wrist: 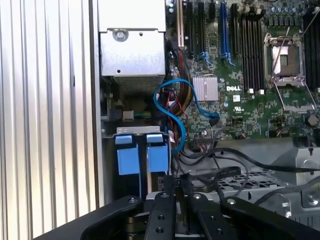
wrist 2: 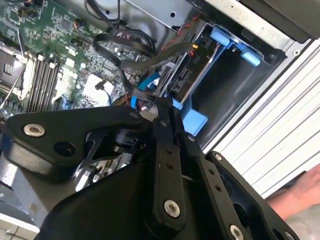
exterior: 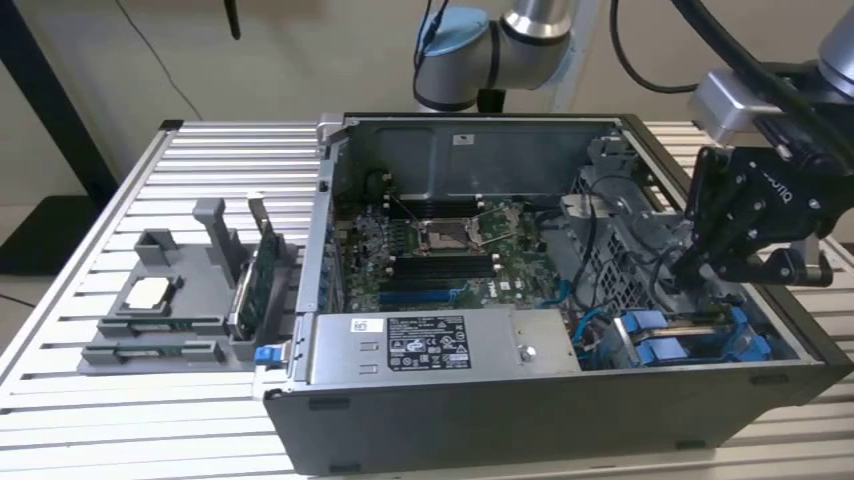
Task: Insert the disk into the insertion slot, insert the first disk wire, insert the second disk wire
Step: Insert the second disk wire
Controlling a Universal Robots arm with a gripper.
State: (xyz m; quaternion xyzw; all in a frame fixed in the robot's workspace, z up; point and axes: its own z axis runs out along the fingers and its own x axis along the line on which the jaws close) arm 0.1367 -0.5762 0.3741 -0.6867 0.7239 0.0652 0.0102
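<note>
Black linkage-fingered pincer (exterior: 697, 262) is down inside the open grey metal computer case (exterior: 534, 410), at the exterior view's right, by the drive cage. Fingers look drawn nearly together in both wrist views; whether they pinch a cable I cannot tell

The disk, a flat drive in a bright blue plastic carrier frame (wrist: 141, 159), looks already seated in the narrow grey drive-cage bay with blue fittings (exterior: 694, 345) at the near right corner of the case. Blue carrier tabs stand at the bay mouth, just beside the fingertips in the first wrist view. In the second wrist view the drive's dark connector end (wrist 2: 184, 75) faces the motherboard side

Handling judgement: drive is rigid, fairly dense, shock-sensitive; take it by the blue frame edges, not the label face or connector. Black flat cables (wrist 2: 125, 50) and the thin blue data cable (wrist: 172, 107) are limp and springy, so hold the hard plug body, not the wire. Plug needs square alignment, pins bend easily

A hand (wrist 2: 300, 192) shows outside the case over the slatted aluminium tabletop (exterior: 147, 200)
</note>
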